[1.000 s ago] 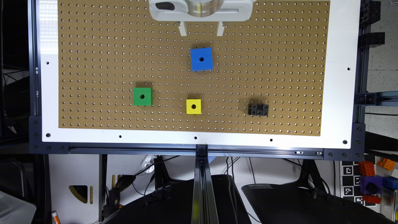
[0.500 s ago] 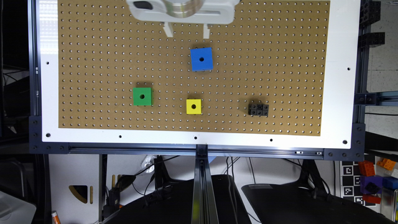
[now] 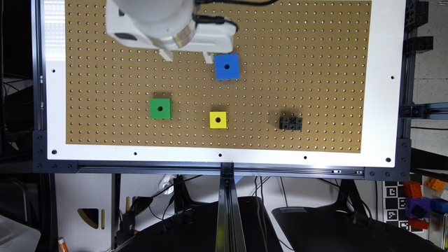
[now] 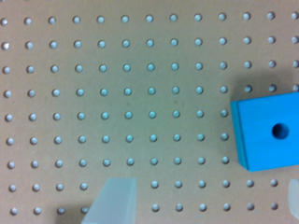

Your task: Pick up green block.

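Observation:
The green block (image 3: pixel 160 108), a bright green square with a round hole in its top, lies flat on the brown pegboard (image 3: pixel 315 52) in the exterior view, left of centre. My gripper (image 3: pixel 187 56) hovers above the board, farther back and slightly to the exterior view's right of the green block, well apart from it. The wrist view has the gripper (image 4: pixel 203 200) open, with bare pegboard between its pale fingertips (image 4: pixel 114 200). The green block is out of the wrist view.
A larger blue block (image 3: pixel 227 66) (image 4: pixel 268 133) lies right beside one fingertip. A small yellow block (image 3: pixel 218 119) and a black brick piece (image 3: pixel 291 123) rest nearer the board's front edge. A white border (image 3: pixel 224 155) frames the pegboard.
The gripper has moved toward the exterior view's left and come lower in the picture, closer to the green block. The blocks have not moved.

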Robot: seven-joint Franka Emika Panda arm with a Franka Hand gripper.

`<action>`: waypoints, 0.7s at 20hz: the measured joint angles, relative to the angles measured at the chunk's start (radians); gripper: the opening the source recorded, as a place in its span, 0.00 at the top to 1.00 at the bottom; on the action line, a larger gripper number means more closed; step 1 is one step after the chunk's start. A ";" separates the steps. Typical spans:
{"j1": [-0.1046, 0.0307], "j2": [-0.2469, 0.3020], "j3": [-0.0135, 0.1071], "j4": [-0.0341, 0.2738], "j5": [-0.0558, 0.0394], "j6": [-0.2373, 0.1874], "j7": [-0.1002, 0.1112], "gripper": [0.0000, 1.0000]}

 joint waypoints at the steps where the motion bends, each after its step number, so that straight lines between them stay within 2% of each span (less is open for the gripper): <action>1: -0.003 0.009 0.000 0.008 -0.0003 0.000 -0.002 0.00; 4: -0.013 0.020 0.000 0.024 -0.0037 0.000 -0.008 0.00; 6: -0.028 0.026 0.000 0.037 -0.0090 0.000 -0.018 0.00; 9: -0.054 0.051 0.000 0.069 -0.0097 0.000 -0.045 0.00; 11: -0.062 0.073 0.000 0.091 -0.0097 0.000 -0.052 0.00; 14: -0.066 0.101 0.000 0.120 -0.0111 0.000 -0.053 0.00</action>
